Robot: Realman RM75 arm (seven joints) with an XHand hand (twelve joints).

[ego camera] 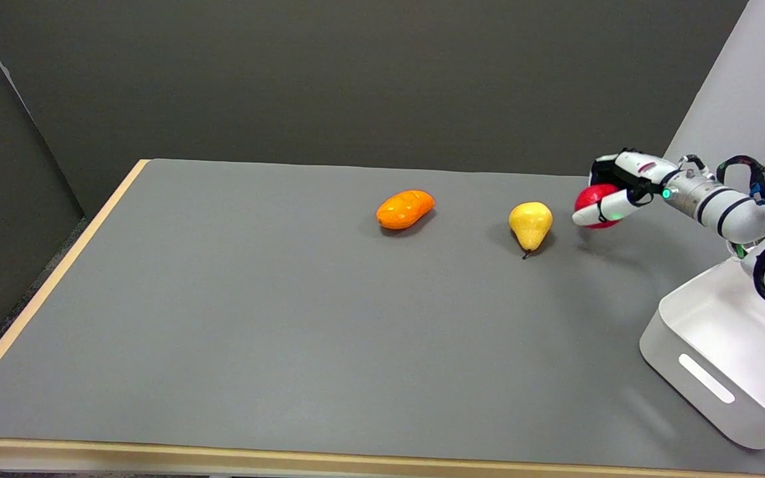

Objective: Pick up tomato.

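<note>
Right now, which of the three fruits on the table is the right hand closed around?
The red tomato, the rightmost fruit. The right hand grips it from both sides. The yellow pear and the orange fruit lie untouched to its left on the grey table.

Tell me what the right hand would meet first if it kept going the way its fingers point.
The right hand, wrapped around the tomato, points toward picture-left. The yellow pear would probably come first, though the hand may be high enough to pass over it.

Matt grey table [256, 332] with pale wood edge; glossy tomato [594, 196]; smooth white plastic bin [701, 372]
</note>
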